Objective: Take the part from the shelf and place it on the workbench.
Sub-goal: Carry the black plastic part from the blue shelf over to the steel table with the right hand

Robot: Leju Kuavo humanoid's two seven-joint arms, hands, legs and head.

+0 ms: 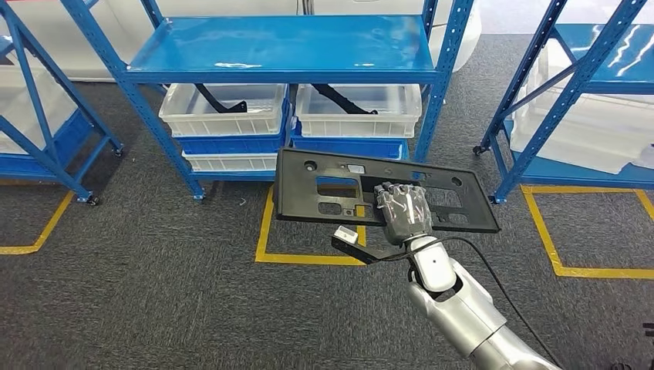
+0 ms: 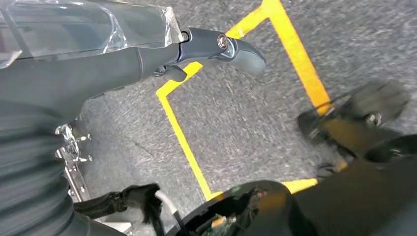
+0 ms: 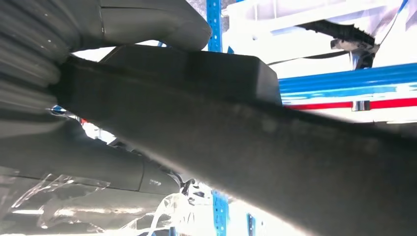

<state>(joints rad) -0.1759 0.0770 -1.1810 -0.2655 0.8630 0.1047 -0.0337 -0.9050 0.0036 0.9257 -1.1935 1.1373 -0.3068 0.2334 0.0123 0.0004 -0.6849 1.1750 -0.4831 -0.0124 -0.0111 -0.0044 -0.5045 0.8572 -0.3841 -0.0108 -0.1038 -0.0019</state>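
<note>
The part (image 1: 297, 185) is a flat black plastic panel with several cut-outs. My right hand (image 1: 402, 212) grips it near its lower middle edge and holds it in the air in front of the blue shelf (image 1: 285, 46), roughly level. In the right wrist view the part (image 3: 255, 128) runs across the picture, with the thumb (image 3: 147, 22) on one face and dark fingers on the other. My left hand (image 2: 88, 73) hangs over the grey carpet with its fingers apart and nothing in it.
Two white bins (image 1: 224, 108) (image 1: 359, 108) holding black parts sit on the rack's lower level, on blue crates. More blue racks stand at the left (image 1: 46, 146) and right (image 1: 586, 62). Yellow tape (image 1: 266, 231) marks boxes on the grey carpet.
</note>
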